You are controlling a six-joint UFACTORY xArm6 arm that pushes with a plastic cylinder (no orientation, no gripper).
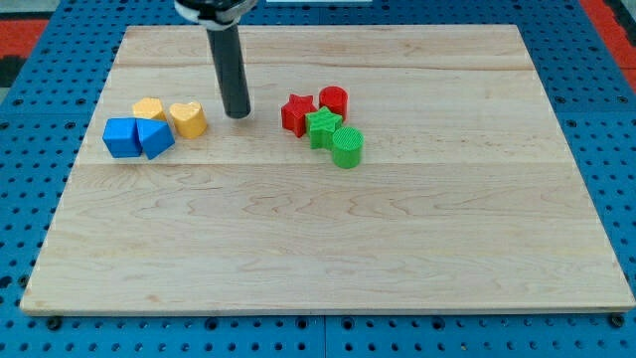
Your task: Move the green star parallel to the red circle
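My tip (238, 115) sits on the wooden board (318, 239), touching nothing — it is a bare rod, so it holds nothing (no jaws to open). The yellow heart (188, 118) is just to its left in the view, and the red star (296, 112) is a little way to its right. The green star (323, 127) is squeezed against the red star, the red circle (334, 100) and the green cylinder (347, 147). A push from here could shove them all — the pack is that tight.
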